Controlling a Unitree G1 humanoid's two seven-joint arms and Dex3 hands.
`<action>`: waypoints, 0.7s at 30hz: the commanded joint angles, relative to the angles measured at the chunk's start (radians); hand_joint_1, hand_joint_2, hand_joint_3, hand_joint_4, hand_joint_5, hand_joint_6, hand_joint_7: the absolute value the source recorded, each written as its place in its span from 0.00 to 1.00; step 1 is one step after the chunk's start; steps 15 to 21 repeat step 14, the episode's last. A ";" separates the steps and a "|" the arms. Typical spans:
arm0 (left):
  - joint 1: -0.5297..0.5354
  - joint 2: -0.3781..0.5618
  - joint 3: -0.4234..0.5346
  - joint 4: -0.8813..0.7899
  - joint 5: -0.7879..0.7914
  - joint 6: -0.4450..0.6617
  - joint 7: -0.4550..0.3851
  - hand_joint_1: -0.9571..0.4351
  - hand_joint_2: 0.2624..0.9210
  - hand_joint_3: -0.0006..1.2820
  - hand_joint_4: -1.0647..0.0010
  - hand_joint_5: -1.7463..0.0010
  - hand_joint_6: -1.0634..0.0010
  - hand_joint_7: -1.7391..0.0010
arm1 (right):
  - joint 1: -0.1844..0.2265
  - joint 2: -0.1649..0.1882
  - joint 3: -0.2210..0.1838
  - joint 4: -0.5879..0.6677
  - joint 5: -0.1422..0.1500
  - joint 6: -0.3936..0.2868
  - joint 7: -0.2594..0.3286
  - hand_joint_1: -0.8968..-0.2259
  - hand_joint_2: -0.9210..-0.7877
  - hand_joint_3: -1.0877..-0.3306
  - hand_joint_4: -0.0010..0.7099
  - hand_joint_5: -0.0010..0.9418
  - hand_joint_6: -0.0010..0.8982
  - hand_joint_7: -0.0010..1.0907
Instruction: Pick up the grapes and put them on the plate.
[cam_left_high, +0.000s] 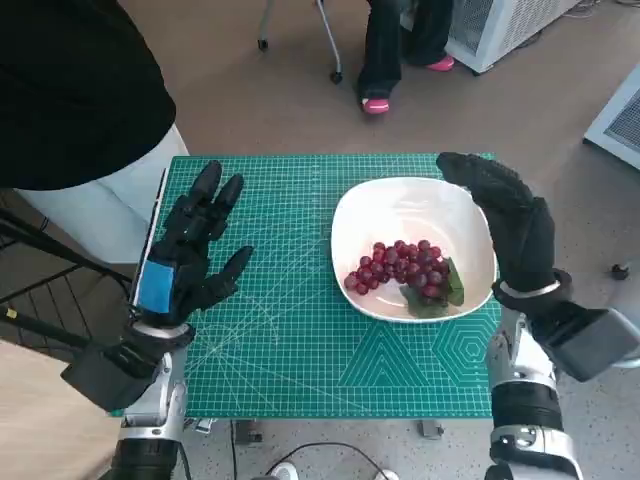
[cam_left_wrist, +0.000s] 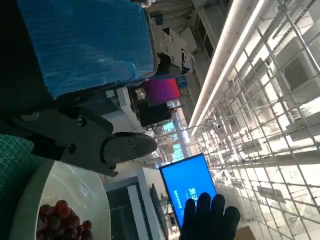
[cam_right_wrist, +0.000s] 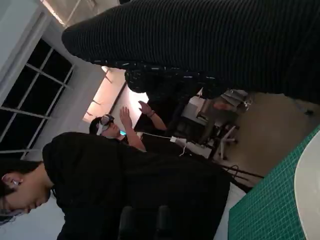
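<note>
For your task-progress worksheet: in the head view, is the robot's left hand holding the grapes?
No. The left hand is spread over the green mat, holding nothing, while the grapes lie on the white plate.

Both pale forearms are seen rising from the near edge in the head view, each ending in a raised hand. The left hand (cam_left_high: 190, 255) is held up with its blue-taped back turned toward the camera; its black fingers (cam_left_high: 212, 200) are spread apart and pointed away from the body, with the thumb splayed out to the side. Nothing is gripped by it. The right hand (cam_left_high: 510, 220), in its black knitted glove, is likewise lifted, its fingers (cam_left_high: 470, 172) extended forward and slightly curved, with nothing held. The two hands are kept well apart.
</note>
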 joint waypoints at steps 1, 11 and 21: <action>0.015 0.003 0.000 -0.016 -0.014 0.001 -0.005 0.60 1.00 0.29 0.66 0.99 0.70 0.96 | -0.004 -0.004 0.003 0.013 -0.010 0.008 0.006 0.63 0.00 0.75 0.49 0.00 0.38 0.00; 0.024 0.002 -0.001 -0.028 -0.017 0.003 -0.005 0.59 1.00 0.29 0.66 0.99 0.70 0.96 | -0.005 -0.003 0.002 0.018 -0.007 0.008 0.008 0.63 0.00 0.75 0.49 0.00 0.38 0.00; 0.025 0.002 -0.001 -0.028 -0.017 0.002 -0.005 0.58 1.00 0.29 0.66 0.99 0.70 0.96 | -0.006 -0.003 0.001 0.018 -0.006 0.008 0.008 0.63 0.00 0.75 0.49 0.00 0.38 0.00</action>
